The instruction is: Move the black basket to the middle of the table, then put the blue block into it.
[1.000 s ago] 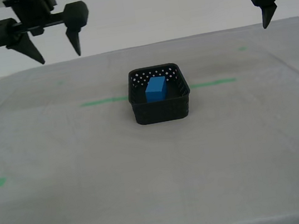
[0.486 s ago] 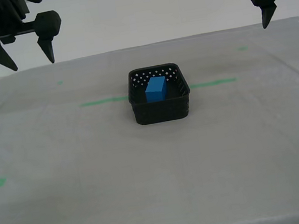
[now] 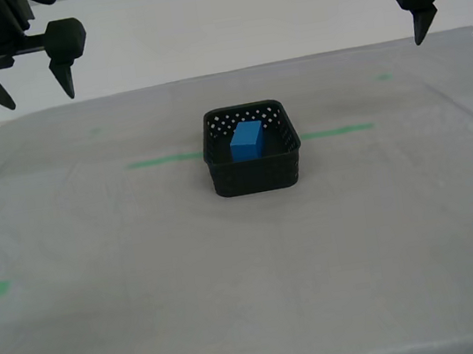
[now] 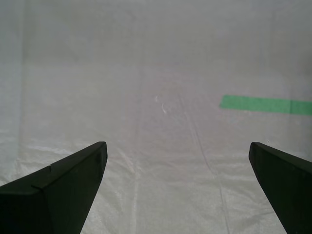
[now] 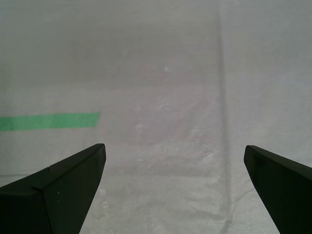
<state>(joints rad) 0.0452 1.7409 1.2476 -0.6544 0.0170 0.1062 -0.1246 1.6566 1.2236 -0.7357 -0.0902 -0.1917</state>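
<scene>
Basket [image 3: 253,159], black, sits mid-table [image 3: 150,314] with the blue block [image 3: 247,141] inside. Empty grippers hang high at ten and two o'clock; my first gripper [image 5: 173,187] and my second gripper [image 4: 178,187] show fingers apart. Best practice: keep both clear.

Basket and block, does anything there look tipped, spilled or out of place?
Nothing stands out. The basket sits upright on the table, across the green tape line, with the block inside it.
</scene>
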